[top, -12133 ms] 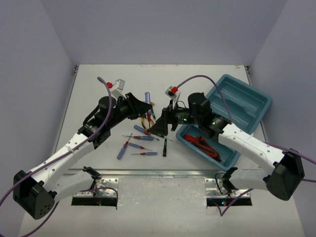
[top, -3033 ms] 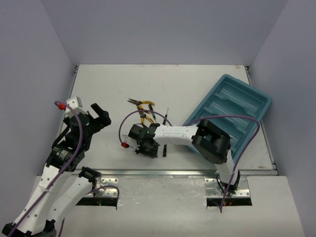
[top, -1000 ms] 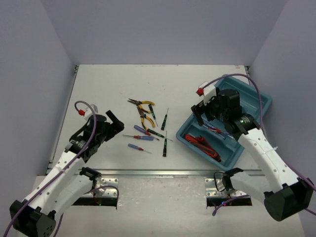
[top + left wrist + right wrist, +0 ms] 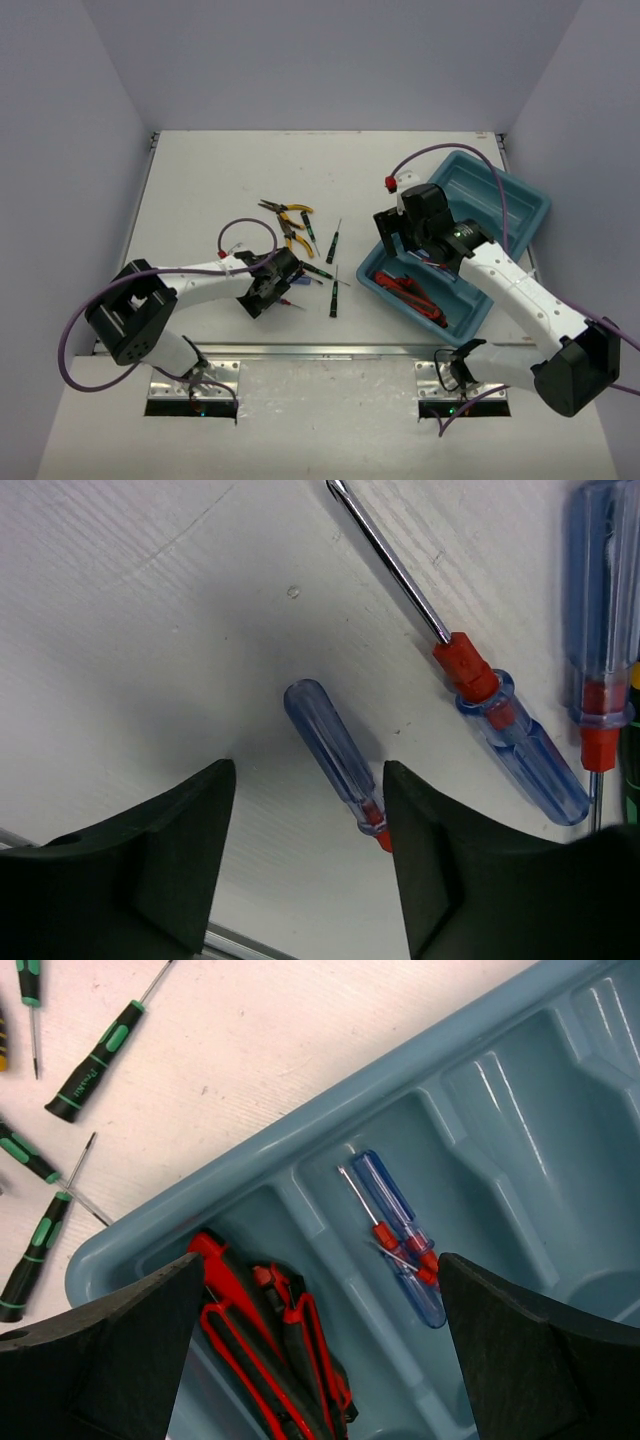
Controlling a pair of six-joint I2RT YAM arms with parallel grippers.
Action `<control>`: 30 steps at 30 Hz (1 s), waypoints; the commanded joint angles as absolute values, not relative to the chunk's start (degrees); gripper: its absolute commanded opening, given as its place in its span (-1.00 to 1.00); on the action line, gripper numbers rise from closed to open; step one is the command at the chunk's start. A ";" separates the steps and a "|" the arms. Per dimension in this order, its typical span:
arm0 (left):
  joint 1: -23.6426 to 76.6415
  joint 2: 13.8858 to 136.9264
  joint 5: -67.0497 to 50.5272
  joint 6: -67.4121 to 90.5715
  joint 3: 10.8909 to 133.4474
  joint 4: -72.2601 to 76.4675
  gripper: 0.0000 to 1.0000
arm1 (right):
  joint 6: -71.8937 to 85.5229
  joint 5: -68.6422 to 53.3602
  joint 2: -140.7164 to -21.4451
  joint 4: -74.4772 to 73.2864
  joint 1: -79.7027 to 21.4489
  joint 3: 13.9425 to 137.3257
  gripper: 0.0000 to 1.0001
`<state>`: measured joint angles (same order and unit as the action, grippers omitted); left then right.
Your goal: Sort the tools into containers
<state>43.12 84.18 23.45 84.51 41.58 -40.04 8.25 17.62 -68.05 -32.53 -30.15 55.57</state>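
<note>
Before we close, a word on grip

Since the left jaws stand apart either side of the slim screwdriver with a clear blue plastic handle (image 4: 330,745), lying on the white worktop (image 4: 150,630), we judge it light, stiff and slick, best pinched mid-handle. Our right jaws hang apart over the teal-blue plastic tray (image 4: 300,1145).

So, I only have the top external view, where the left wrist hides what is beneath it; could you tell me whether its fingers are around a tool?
Observer: The left gripper is open; a small blue-handled screwdriver lies on the table between its fingers, not yet gripped.
Operator: Thank you. Is the other arm carrying anything?
Observer: No, the right gripper is open with nothing between its fingers.
Operator: And what lies below it?
Observer: Three blue screwdrivers in one tray compartment, beside the one holding the red pliers.
</note>
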 commanded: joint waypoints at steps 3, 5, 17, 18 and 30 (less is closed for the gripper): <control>43.75 85.85 22.24 84.90 41.71 -37.49 -0.19 | 8.00 12.23 -66.77 -31.02 -30.32 55.98 0.98; 43.68 85.65 22.23 84.80 41.16 -37.06 -0.30 | 7.96 10.85 -66.38 -30.80 -30.24 55.88 0.97; 48.79 66.67 24.20 78.63 37.45 -33.29 -1.00 | 21.30 -41.01 -65.27 -13.23 -35.68 48.61 0.64; 50.35 61.75 23.30 75.61 36.31 -28.87 -1.00 | 25.97 -40.61 -64.78 -7.01 -38.38 45.91 0.63; 53.00 42.13 14.86 63.08 27.25 1.34 -1.00 | 43.30 -21.06 -70.70 11.86 -52.25 42.46 0.34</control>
